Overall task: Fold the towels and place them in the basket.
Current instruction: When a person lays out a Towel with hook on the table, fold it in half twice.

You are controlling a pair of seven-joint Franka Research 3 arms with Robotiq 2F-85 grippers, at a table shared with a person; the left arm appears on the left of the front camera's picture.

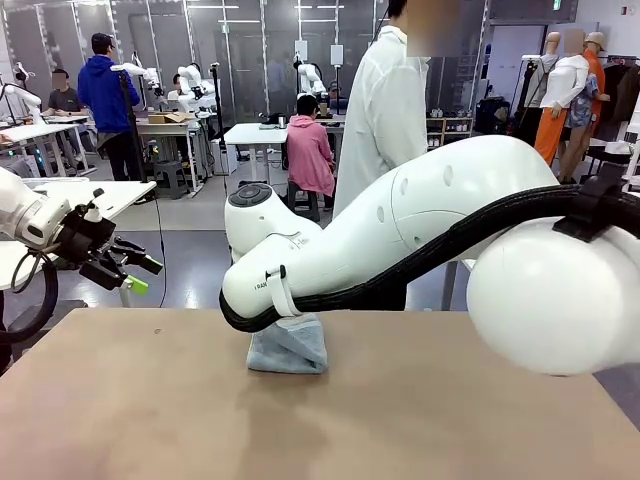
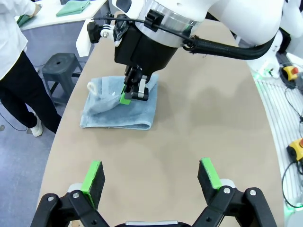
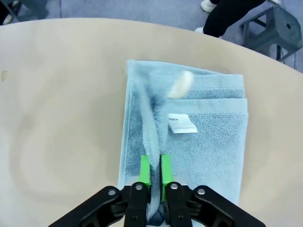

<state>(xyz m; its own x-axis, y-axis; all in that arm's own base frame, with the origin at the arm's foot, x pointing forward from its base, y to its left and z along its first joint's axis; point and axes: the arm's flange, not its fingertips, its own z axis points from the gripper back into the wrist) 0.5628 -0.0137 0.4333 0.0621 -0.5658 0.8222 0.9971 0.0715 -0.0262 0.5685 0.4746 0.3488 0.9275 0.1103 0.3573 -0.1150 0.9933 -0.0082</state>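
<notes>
Looking past the left gripper (image 2: 150,170), you see its jaws spread wide and empty above the bare table (image 2: 189,142). Farther on, the right gripper (image 3: 155,166) stands over the folded towel (image 3: 208,146), its green pads (image 3: 145,168) pinched narrowly on a raised ridge of the cloth. The towel lies near the table's far edge, white label (image 3: 182,124) up. A person (image 1: 385,110) in a white coat stands beyond.

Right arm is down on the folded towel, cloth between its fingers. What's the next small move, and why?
Probably open the right gripper fully before any lift. The towel lies folded on the table, yet a ridge of it is pinched between the fingers; lifting before release would likely drag the fold open.
</notes>
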